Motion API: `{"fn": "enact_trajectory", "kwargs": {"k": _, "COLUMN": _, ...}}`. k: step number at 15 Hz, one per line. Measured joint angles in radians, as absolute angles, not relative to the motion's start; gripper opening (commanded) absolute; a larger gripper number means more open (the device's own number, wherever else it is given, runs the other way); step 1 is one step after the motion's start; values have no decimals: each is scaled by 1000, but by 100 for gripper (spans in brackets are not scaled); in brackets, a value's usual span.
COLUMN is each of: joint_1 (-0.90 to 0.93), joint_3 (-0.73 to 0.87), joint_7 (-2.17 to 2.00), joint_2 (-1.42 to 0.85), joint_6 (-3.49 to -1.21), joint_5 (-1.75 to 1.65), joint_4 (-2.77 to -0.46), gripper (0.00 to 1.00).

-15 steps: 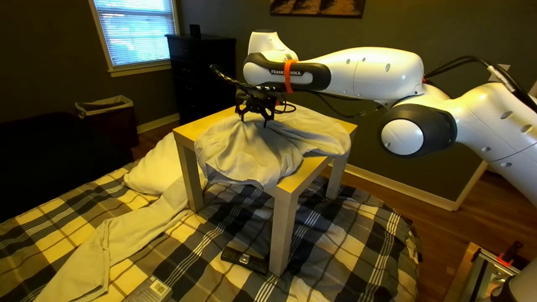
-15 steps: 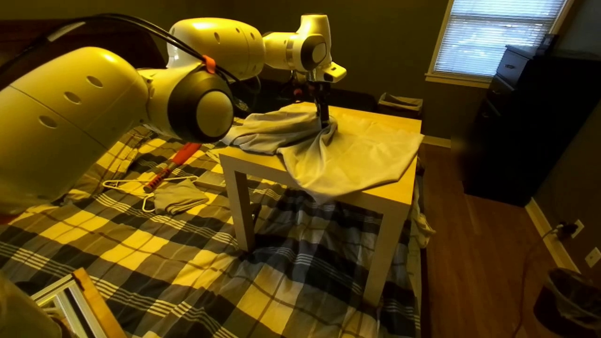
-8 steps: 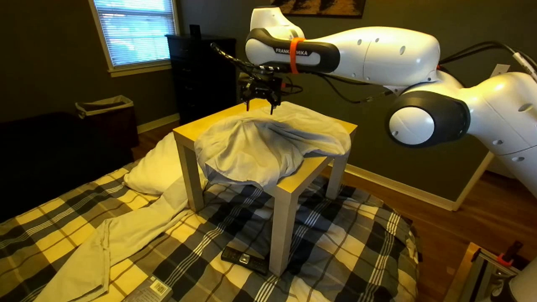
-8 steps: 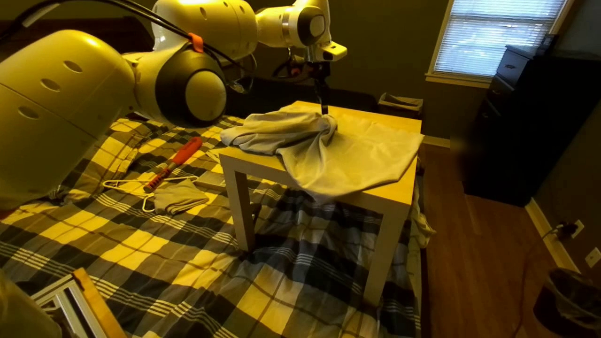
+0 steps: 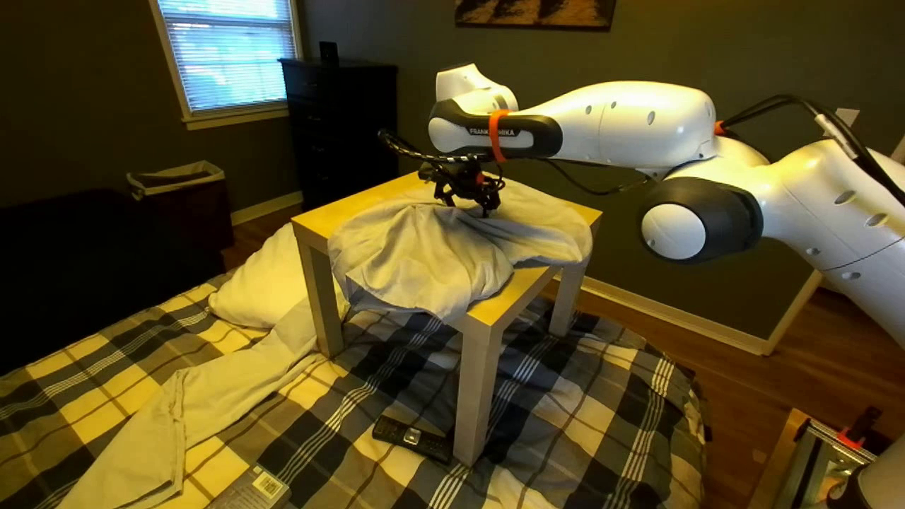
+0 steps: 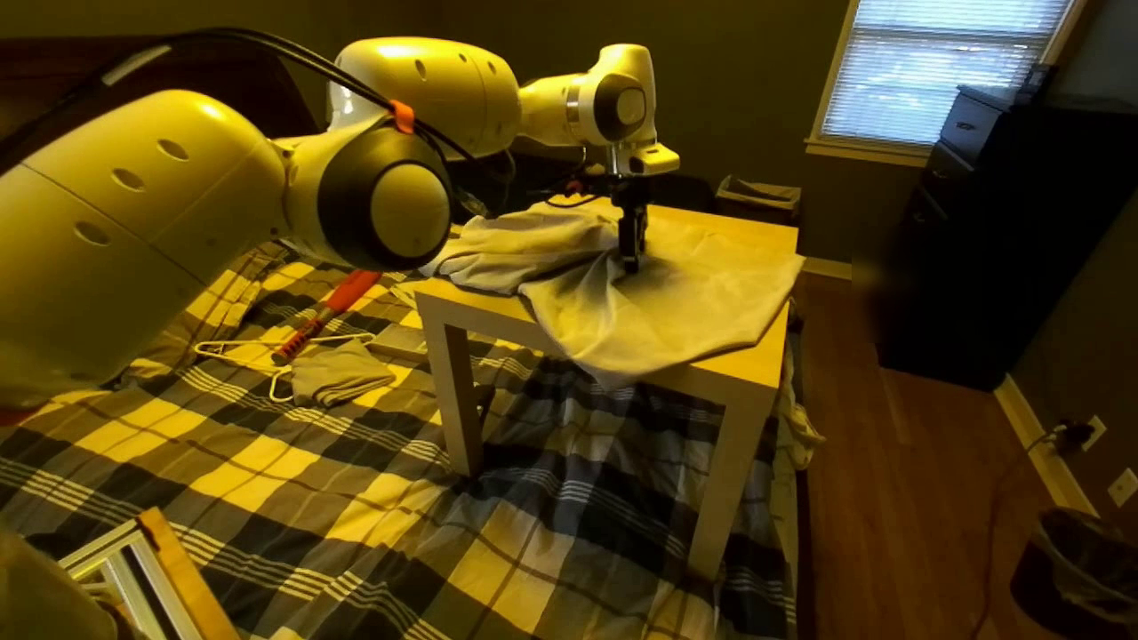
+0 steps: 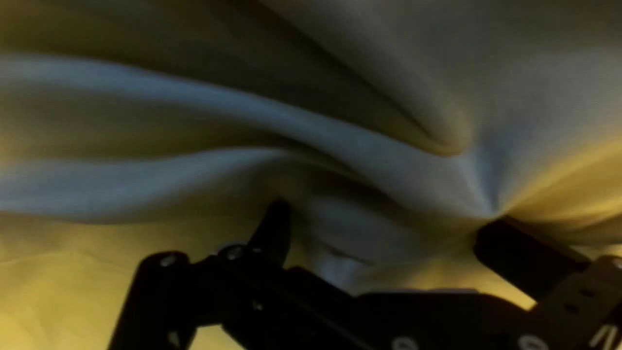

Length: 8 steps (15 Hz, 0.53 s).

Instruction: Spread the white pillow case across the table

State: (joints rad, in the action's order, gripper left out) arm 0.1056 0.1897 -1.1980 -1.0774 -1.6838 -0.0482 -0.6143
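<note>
The white pillow case (image 5: pixel 417 258) lies bunched and wrinkled over much of the table (image 5: pixel 346 211), with a corner hanging over the edge in both exterior views. Folds radiate from a pinched spot near its middle. Bare wood shows along the tabletop's far and near edges. Over that gathered middle, my gripper (image 5: pixel 469 209) points down with its fingertips at or just above the cloth. In the wrist view the gripper (image 7: pixel 385 217) is open, its fingers wide apart. Loose folds of the pillow case (image 7: pixel 350 141) lie beneath and between them; whether the tips touch is unclear.
The table stands on a plaid bed. A black remote (image 5: pixel 412 438) is beside a table leg. A plump pillow (image 5: pixel 265 283) and a pale cloth strip (image 5: pixel 226 396) lie alongside. A hanger, a red-handled tool (image 6: pixel 329 316) and a folded grey cloth (image 6: pixel 342 373) rest on the bed.
My gripper rose off the cloth's peak, then came down again a little to one side and turned. It stayed open. The pillow case has barely shifted.
</note>
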Motion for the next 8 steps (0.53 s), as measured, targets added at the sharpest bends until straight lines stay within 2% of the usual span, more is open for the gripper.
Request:
{"fn": "enact_trajectory", "kwargs": {"k": 3, "joint_1": 96, "joint_3": 183, "joint_7": -1229, "joint_2": -1091, "joint_6": -1726, "joint_5": -34, "joint_4": -612, "gripper": 100}}
{"fn": "enact_trajectory", "kwargs": {"k": 8, "joint_1": 80, "joint_3": 169, "joint_7": -1128, "joint_2": -1122, "joint_6": -1934, "joint_5": -31, "joint_4": -603, "gripper": 100}}
